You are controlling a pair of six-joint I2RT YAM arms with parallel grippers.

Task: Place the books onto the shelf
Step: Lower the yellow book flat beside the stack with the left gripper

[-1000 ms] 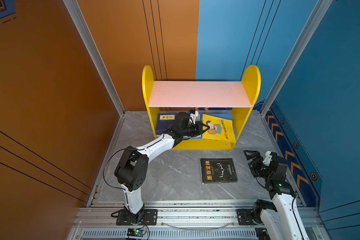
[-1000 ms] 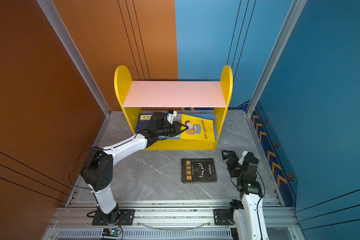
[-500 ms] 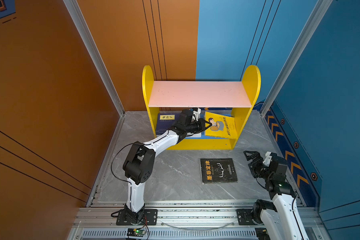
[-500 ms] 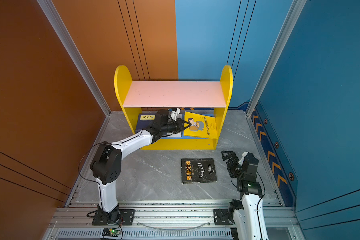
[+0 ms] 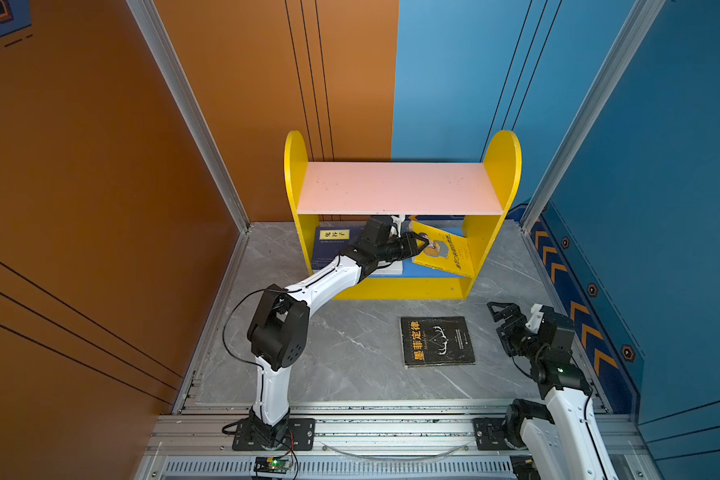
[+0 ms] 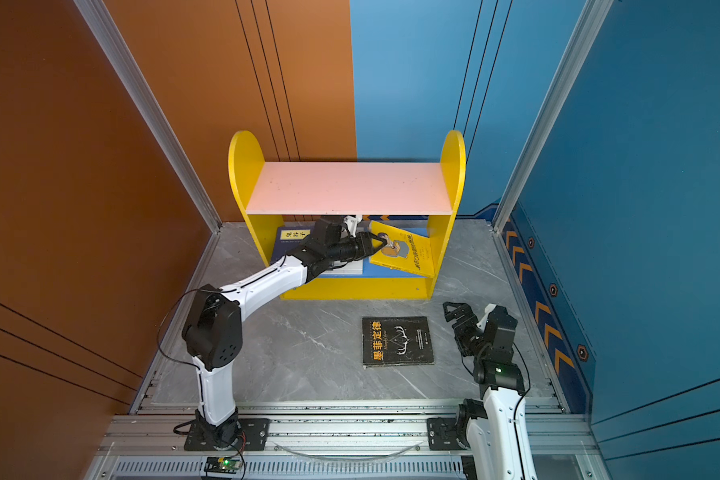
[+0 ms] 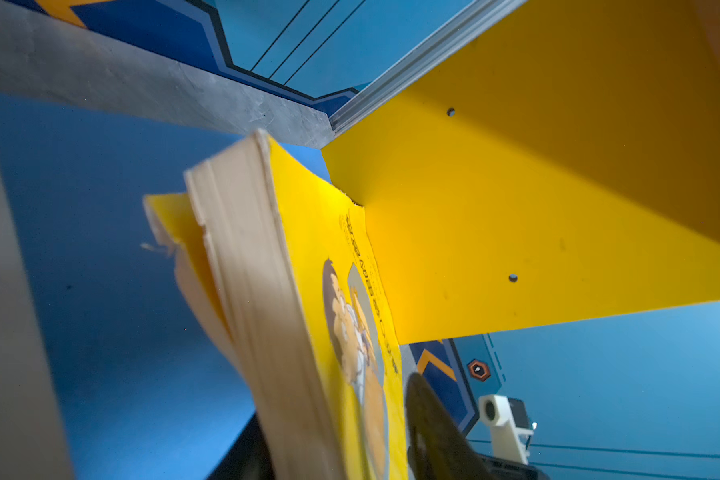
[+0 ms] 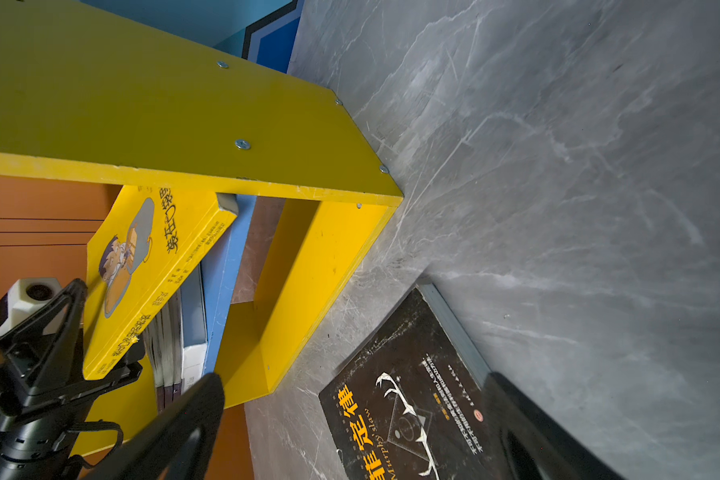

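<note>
Both top views are bright, evenly exposed and sharp under diffuse overhead light. The pink upper board (image 5: 398, 187) reads pale, nearly washed out, and shades the tier beneath it. Arm shadows on the grey tabletop (image 5: 350, 345) are soft. Lines on the walls (image 5: 454, 83) splay toward the frame edges. In the left wrist view the yellow book (image 7: 308, 257) is blurred by closeness, as is one finger (image 7: 433, 432) of the left end effector (image 7: 341, 453). In the right wrist view the fingers (image 8: 184, 415) of the right end effector (image 8: 354, 380) are dark blurs, while the black book (image 8: 412, 395) stays legible.

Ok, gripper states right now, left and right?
Left gripper: around the yellow book, clamped or not cannot be told.
Right gripper: open, holding nothing.
</note>
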